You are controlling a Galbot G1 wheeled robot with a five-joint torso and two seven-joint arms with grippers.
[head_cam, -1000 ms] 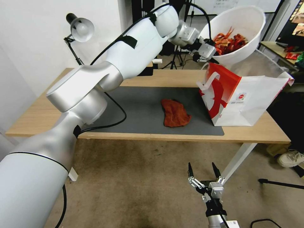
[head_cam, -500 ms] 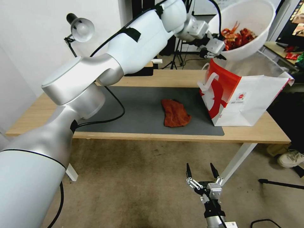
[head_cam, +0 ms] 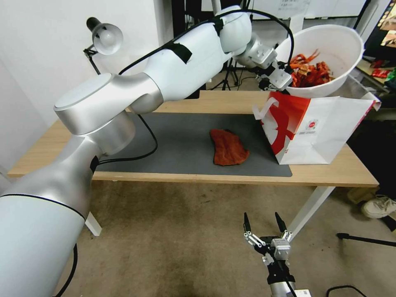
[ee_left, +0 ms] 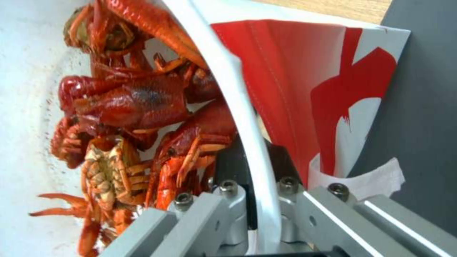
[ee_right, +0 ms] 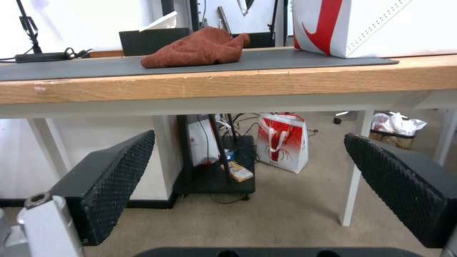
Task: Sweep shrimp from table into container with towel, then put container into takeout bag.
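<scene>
The white container, with the glossy red shrimp piled inside, hangs tilted just above the open mouth of the takeout bag. My left gripper is shut on its near rim. The left wrist view shows the fingers clamping the rim, with shrimp on one side and the bag's red panel on the other. The rust-red towel lies on the dark mat of the table. My right gripper hangs open below the table's front edge, over the floor.
A desk lamp stands at the table's far left. A shoe and a tripod foot lie on the floor to the right. Under the table stand a shelf and a second red-and-white bag. The towel lies just beyond the table edge.
My left arm has moved the container only a little, and it is still just over the bag's mouth. The right gripper has barely moved.
</scene>
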